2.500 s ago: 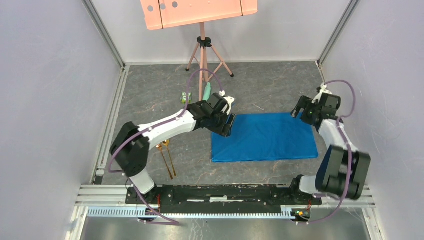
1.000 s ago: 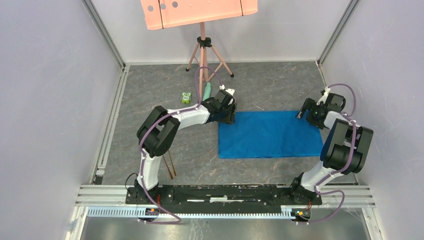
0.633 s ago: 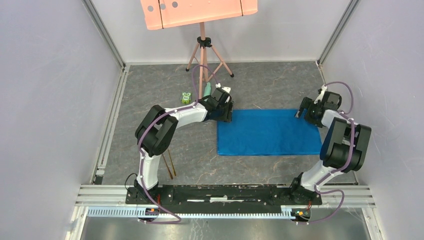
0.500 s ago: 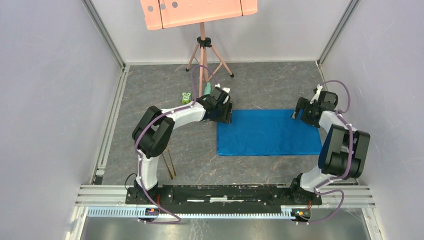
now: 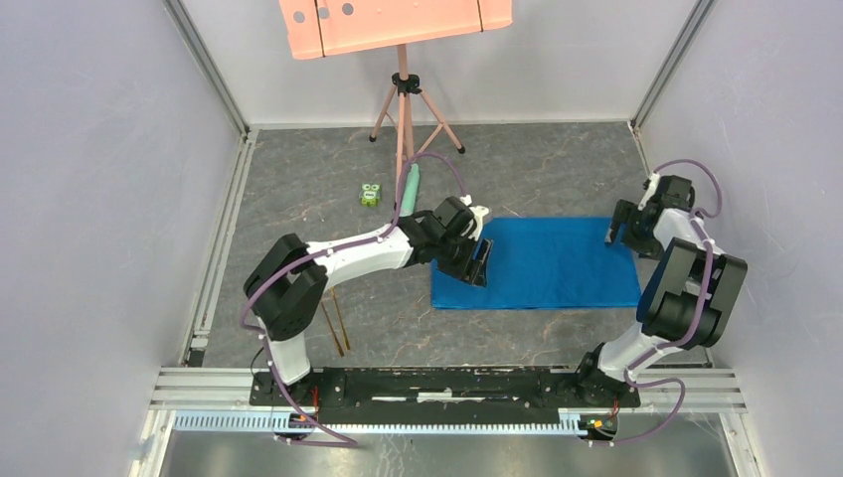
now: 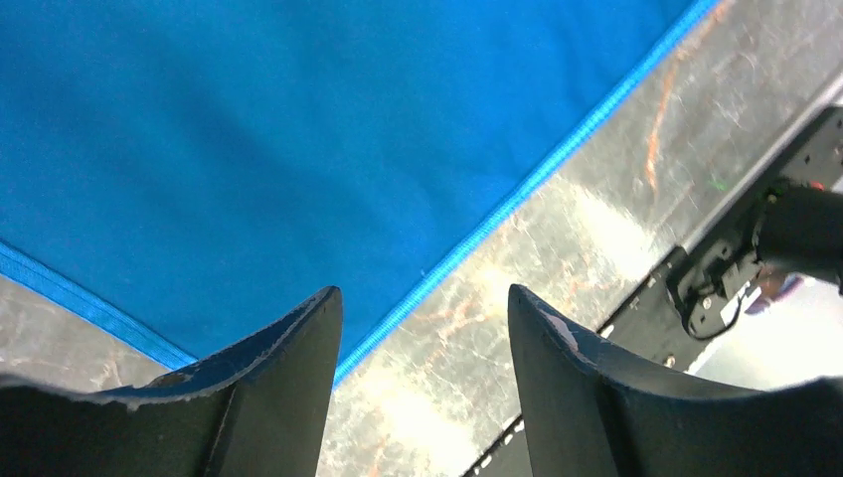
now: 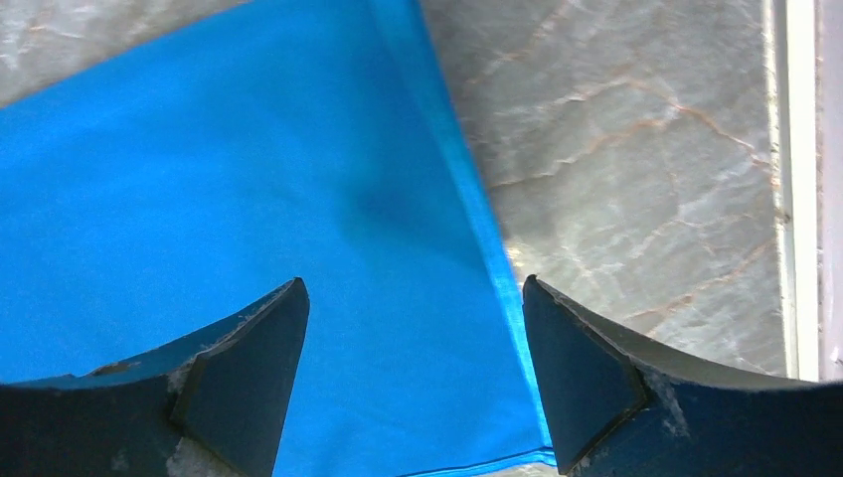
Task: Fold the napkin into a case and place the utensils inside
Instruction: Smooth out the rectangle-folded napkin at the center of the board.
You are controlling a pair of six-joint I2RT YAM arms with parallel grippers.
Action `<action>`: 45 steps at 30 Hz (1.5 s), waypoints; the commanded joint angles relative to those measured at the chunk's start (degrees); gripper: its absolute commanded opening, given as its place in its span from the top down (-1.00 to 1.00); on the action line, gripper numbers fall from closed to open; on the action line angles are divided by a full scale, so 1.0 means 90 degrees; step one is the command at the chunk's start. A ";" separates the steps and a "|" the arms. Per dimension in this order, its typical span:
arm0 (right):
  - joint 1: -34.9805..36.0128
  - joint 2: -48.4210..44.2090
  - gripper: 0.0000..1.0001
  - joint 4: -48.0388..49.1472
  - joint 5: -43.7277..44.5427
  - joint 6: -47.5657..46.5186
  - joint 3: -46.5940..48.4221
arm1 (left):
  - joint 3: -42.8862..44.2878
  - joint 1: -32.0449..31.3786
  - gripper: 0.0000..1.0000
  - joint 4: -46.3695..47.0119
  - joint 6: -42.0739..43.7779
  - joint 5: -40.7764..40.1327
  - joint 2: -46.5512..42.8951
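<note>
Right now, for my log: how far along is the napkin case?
Done: the napkin lies flat, a wide rectangle. In hand: left gripper and right gripper, both open, hover over its ends. Left: folding it narrow, then loading the utensils, still beside the left arm.

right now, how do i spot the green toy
Find the pink tripod at the back. Just nearer sits the green toy, left of a pale green tube; the toy is squat and blocky, the tube long and slim.
</note>
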 commanded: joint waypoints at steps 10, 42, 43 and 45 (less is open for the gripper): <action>-0.0847 0.0393 -0.62 0.0143 -0.0811 -0.0699 0.0101 | 0.0092 -0.0204 -0.38 -0.0015 0.0266 0.0051 0.0085; -0.0100 0.0373 0.01 -0.0628 0.0442 -0.0561 -0.0145 | -0.0681 0.0975 -0.34 -0.0336 0.0043 -0.0075 0.0391; -0.0100 0.0429 0.02 -0.0573 0.0383 -0.0586 -0.0184 | -0.0667 0.0973 -0.34 -0.0339 0.0043 -0.0075 0.0383; -0.0067 0.0534 0.01 -0.0538 0.0303 -0.0681 -0.0207 | -0.0632 0.0967 -0.34 -0.0345 0.0034 -0.0079 0.0400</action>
